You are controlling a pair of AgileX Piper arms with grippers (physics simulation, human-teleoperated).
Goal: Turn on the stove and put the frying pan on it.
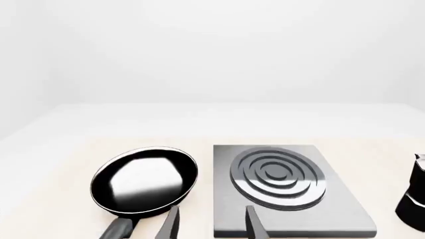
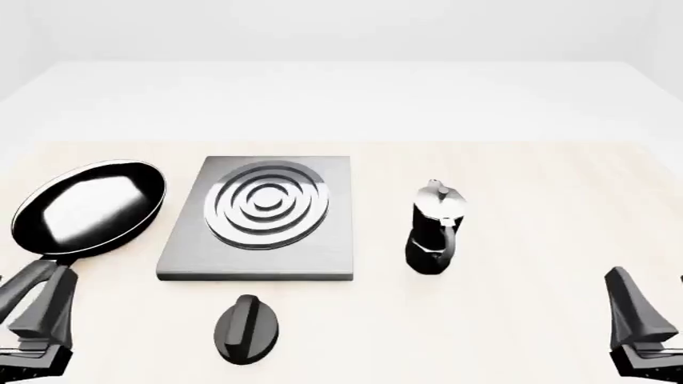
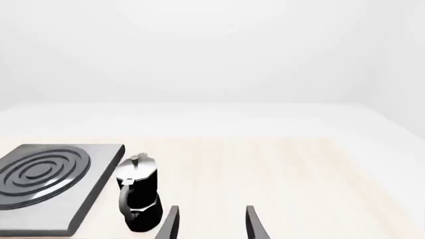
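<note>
The frying pan [image 2: 91, 208] lies at the table's left, black with a glossy inside, its handle [image 2: 24, 286] pointing toward the near left corner. Right of it sits the stove [image 2: 261, 260], a grey slab with a ringed burner [image 2: 267, 204]. The black oval knob [image 2: 248, 328] lies just in front of the slab. My left gripper [image 1: 212, 225] is open and empty, hovering in front of the gap between the pan [image 1: 145, 179] and the stove [image 1: 332, 211]; one finger [image 2: 51, 308] shows by the handle. My right gripper [image 3: 211, 225] is open and empty at the near right, with its finger [image 2: 629, 314] in the front view.
A small black-and-silver moka pot [image 2: 436, 228] stands upright right of the stove, between it and my right gripper, and shows as the moka pot [image 3: 139, 196] in the right wrist view. Light wooden tabletop [image 2: 533, 200] stretches to the right and behind.
</note>
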